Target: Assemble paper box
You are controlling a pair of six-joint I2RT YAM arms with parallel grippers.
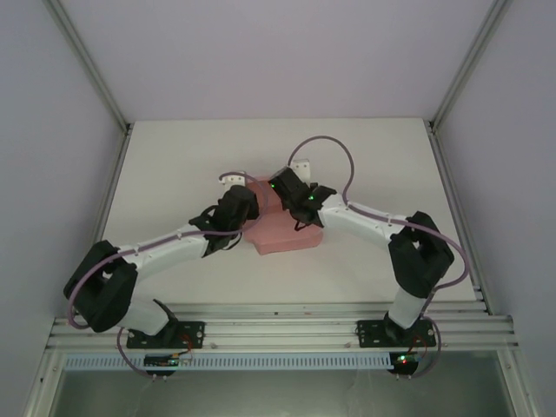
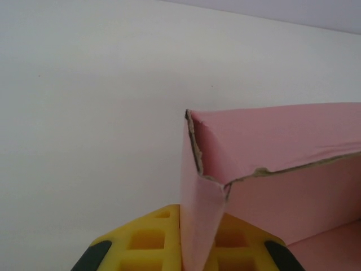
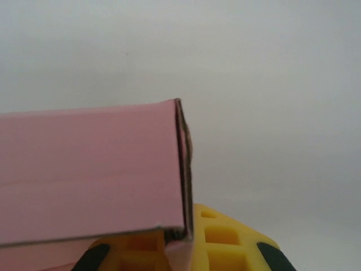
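At left: left pincer [image 1: 239, 207], narrow, yellow pads [image 2: 148, 241] pinched either side of an upright pink wall at a folded corner of the paper box [image 1: 282, 233]. Rough brown cut edge along the top of that corner. Second wall running off rightward from it, with a strip of pink floor below at the lower right of the left wrist view.

At middle: box sitting about the centre of the white desk [image 1: 174, 165], well apart from every edge. From above, looks part sheet, part box: far portion raised between the two pincers, near portion lying flat toward the desk's near edge.

At right: right pincer [image 1: 285, 193], likewise narrow, closed on a thin upright panel at another corner of the box. Doubled layer visible along that edge, long side wall stretching away leftward.

Judged progress: roughly midway. Done: at least two corners folded up, walls upright under grip. Left, by the look of it: raising the flat near panel, then tucking or locking flaps for walls able to stand unheld. Locking of any tab: cannot tell.
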